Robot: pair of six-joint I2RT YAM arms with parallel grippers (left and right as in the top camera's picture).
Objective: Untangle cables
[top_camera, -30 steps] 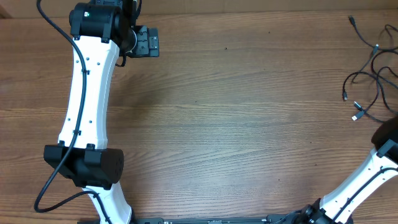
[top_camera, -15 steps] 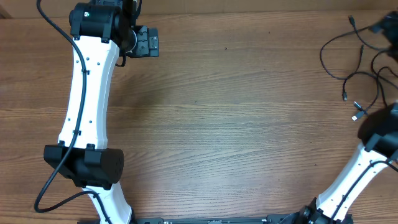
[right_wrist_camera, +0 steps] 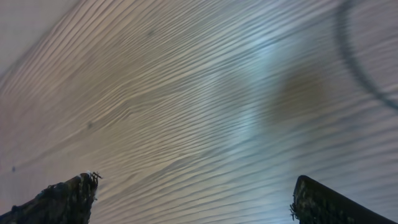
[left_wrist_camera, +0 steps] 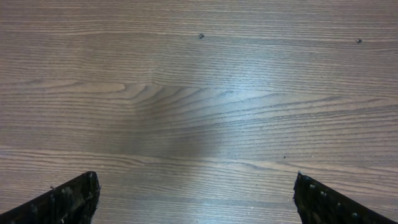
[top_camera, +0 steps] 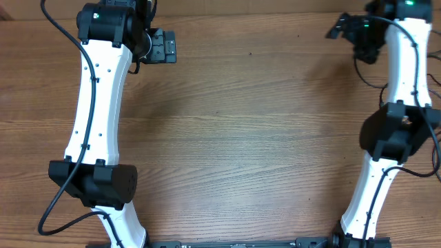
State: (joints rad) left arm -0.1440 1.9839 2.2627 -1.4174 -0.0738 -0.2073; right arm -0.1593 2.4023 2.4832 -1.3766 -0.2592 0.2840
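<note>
I'm hovering my right gripper (right_wrist_camera: 193, 186), fingers (right_wrist_camera: 65, 200) spread wide, with a thin black cable (right_wrist_camera: 346, 46) arcing up-right of it in the wrist view.

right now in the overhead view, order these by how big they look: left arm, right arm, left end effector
1. left arm and right arm, too alike to rank
2. left end effector, clearly smallest

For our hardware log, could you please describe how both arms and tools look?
The left arm and right arm have white links, black joints and black cables running alongside. Their tool fingers are black and tapered. A green light glows on the right arm.
</note>
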